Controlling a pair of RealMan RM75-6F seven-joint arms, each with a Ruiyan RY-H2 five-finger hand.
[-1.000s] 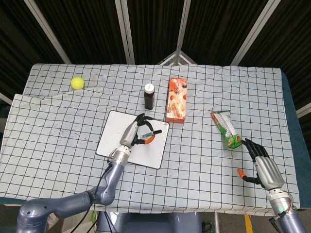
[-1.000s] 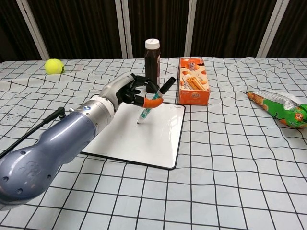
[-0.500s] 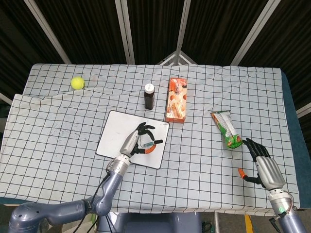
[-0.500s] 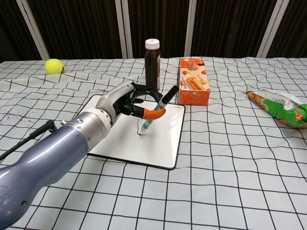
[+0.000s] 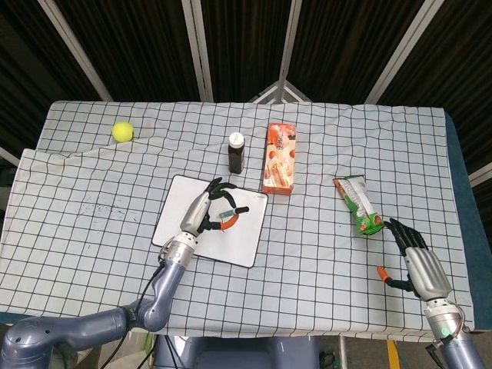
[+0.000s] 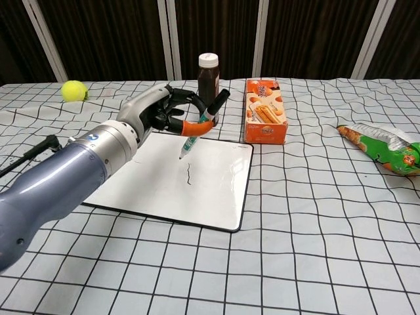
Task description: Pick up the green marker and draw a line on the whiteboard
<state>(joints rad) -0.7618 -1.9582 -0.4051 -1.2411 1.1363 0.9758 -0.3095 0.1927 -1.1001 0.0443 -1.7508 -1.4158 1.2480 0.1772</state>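
My left hand [image 6: 157,115] [image 5: 206,215] holds the green marker [image 6: 197,128] [image 5: 225,212] tilted, its tip down over the whiteboard [image 6: 157,190] [image 5: 178,207]. In the chest view the tip hangs just above the board's far middle. A short dark line [image 6: 188,174] runs on the board just below the tip. My right hand [image 5: 415,261] rests open on the cloth at the near right, holding nothing; it shows only in the head view.
A dark bottle [image 6: 208,77] with a white cap stands just behind the board. An orange box [image 6: 265,110] lies to its right, a snack bag [image 6: 384,148] at the far right, and a yellow tennis ball [image 6: 74,90] at the far left.
My left hand has moved left and toward the far edge of the board with the marker. The tip has lifted, leaving a short dark line on the board. The right hand is still.
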